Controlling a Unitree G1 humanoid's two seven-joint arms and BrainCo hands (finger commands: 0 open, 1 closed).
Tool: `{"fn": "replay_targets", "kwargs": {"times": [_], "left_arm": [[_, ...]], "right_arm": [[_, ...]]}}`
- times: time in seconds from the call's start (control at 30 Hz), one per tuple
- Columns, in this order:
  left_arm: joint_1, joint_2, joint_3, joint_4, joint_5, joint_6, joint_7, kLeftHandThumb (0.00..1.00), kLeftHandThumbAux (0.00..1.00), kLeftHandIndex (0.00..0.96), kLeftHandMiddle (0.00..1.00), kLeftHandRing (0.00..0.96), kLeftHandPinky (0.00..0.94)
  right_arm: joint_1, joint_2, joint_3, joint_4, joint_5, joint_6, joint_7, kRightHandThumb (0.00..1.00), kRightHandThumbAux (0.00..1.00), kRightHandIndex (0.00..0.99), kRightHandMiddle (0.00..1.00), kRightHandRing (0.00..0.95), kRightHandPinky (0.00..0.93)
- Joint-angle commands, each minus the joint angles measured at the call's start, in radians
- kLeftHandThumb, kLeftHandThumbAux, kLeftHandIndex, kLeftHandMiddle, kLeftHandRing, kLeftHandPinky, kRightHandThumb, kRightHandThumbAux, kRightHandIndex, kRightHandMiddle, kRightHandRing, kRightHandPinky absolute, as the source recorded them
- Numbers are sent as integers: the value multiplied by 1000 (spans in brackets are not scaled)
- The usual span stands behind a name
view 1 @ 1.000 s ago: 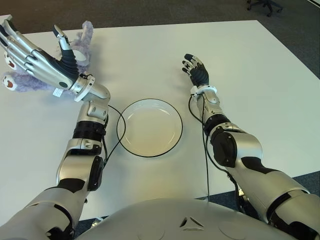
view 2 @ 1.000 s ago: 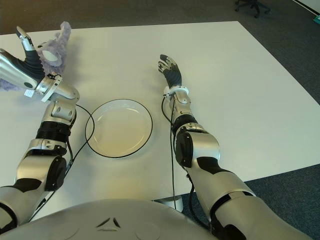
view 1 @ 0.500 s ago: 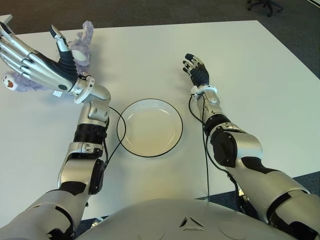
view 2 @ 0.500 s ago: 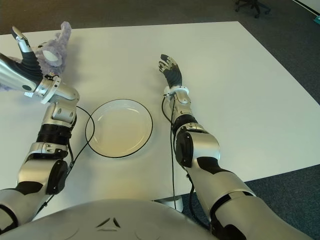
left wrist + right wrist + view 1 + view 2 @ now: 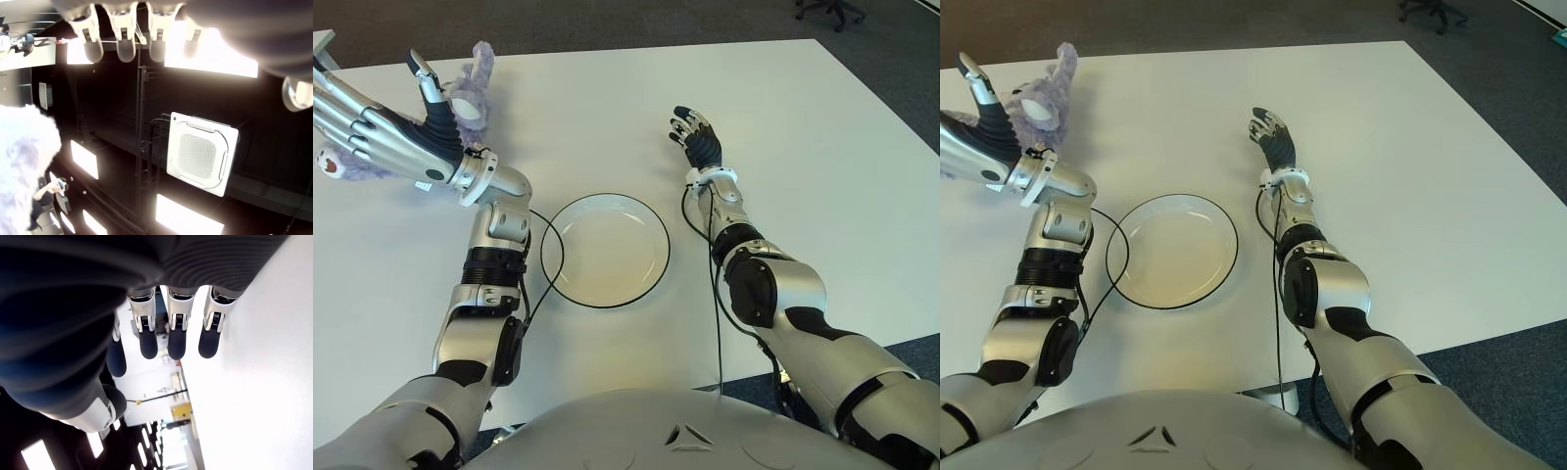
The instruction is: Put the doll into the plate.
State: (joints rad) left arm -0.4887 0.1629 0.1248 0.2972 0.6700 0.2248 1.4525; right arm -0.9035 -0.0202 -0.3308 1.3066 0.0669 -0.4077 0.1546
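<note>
Doll [image 5: 460,98] lies on table [image 5: 803,127], far left, just behind left hand [image 5: 382,132], fingers spread, apparently not touching it. Plate [image 5: 605,250] empty. Right hand [image 5: 697,142] idle beyond plate's right, fingers loosely apart. Best approach: lower palm over body, then close.

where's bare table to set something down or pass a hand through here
The white table is bare right of the open right hand, out to its right edge. The far strip between the fluffy purple doll and that hand is bare too. The round white black-rimmed plate holds nothing. The far left corner is crowded: the open left hand hovers by the doll.
</note>
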Motion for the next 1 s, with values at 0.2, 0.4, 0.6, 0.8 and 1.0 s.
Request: {"fn": "replay_targets", "kwargs": {"times": [0.2, 0.4, 0.6, 0.8, 1.0], "left_arm": [[10, -11, 73, -42, -6, 24, 32, 222, 224, 0, 0, 0, 0], [4, -17, 97, -44, -12, 13, 39, 226, 229, 0, 0, 0, 0], [9, -8, 131, -45, -42, -62, 54, 267, 235, 0, 0, 0, 0], [4, 10, 153, -23, -70, -141, 43, 317, 248, 0, 0, 0, 0], [-5, 29, 165, 8, -97, -189, 15, 337, 274, 0, 0, 0, 0]], "right_arm": [[37, 6, -4, 32, 11, 41, -2, 579, 710, 236, 154, 126, 150], [36, 4, -5, 32, 15, 43, 8, 574, 720, 232, 148, 121, 143], [36, 3, -7, 33, 17, 44, 2, 679, 725, 381, 152, 126, 149], [34, 1, 0, 34, 8, 46, -10, 694, 726, 401, 150, 122, 145], [33, -2, 13, 34, -6, 42, -19, 694, 725, 402, 152, 120, 144]]}}
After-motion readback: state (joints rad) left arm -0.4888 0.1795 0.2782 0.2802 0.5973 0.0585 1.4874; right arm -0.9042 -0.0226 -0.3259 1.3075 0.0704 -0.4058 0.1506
